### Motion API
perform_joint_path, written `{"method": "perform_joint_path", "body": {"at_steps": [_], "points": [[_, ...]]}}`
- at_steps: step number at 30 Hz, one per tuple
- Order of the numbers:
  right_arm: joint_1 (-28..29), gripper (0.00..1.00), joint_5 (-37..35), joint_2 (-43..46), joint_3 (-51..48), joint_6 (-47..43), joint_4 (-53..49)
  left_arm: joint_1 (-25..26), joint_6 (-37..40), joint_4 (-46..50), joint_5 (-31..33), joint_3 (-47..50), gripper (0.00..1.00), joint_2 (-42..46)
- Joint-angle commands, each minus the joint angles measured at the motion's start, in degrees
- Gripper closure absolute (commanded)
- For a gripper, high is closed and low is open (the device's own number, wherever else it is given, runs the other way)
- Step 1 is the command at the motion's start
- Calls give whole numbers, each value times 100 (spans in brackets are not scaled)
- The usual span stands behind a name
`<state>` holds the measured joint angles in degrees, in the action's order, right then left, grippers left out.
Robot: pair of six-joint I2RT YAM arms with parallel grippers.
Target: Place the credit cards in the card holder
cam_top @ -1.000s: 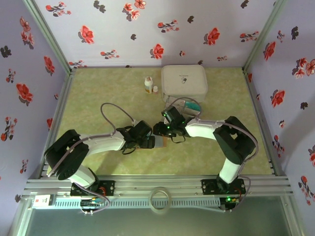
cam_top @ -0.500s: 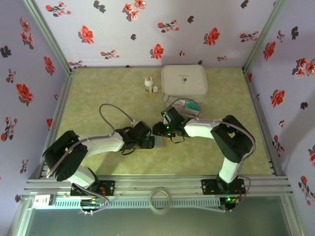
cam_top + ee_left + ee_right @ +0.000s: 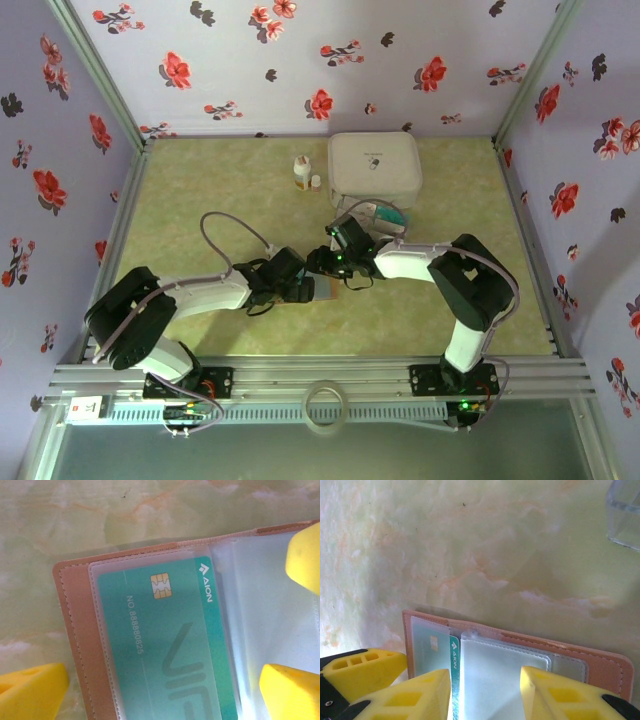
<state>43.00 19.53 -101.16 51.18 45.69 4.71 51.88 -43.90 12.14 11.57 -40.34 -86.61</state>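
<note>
Lying open on the marbled green surface (image 3: 495, 545), the holder (image 3: 75, 645) shows stitched tan leather edges and glossy clear sleeves, with a teal chip card (image 3: 165, 645) tucked flat in one. My left pincer (image 3: 160, 692) gapes wide with nothing held, straddling that card's page. My right pincer (image 3: 485, 695) is parted too, empty, its yellow tips set over the neighbouring sleeve (image 3: 495, 675).

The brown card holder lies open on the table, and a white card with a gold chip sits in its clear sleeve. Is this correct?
Not quite. The card in the clear sleeve is teal, not white; the left wrist view shows it. The brown card holder does lie open on the table.
</note>
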Motion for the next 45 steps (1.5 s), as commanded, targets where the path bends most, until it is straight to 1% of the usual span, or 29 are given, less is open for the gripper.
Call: {"method": "perform_joint_path", "body": {"at_steps": [1, 11, 15, 17, 29, 34, 45], "points": [[-20, 59, -16, 100, -129, 63, -5, 15, -123, 414, 255, 119, 0, -10], [-55, 59, -171, 163, -296, 9, -43, 15, -133, 564, 378, 103, 0, -42], [-62, 52, -172, 183, -369, 43, 48, 15, -160, 609, 429, 147, 0, -15], [-68, 51, -186, 231, -388, 54, 67, 16, -173, 605, 441, 180, 0, 2], [-121, 50, -275, 577, -422, 2, -13, 18, -224, 583, 482, 298, 0, 33], [-143, 51, -286, 558, -468, -1, -32, 20, -246, 569, 478, 326, 0, 66], [-71, 52, 198, 270, -355, 148, 297, 16, -235, 568, 484, 316, 0, 118]]}}
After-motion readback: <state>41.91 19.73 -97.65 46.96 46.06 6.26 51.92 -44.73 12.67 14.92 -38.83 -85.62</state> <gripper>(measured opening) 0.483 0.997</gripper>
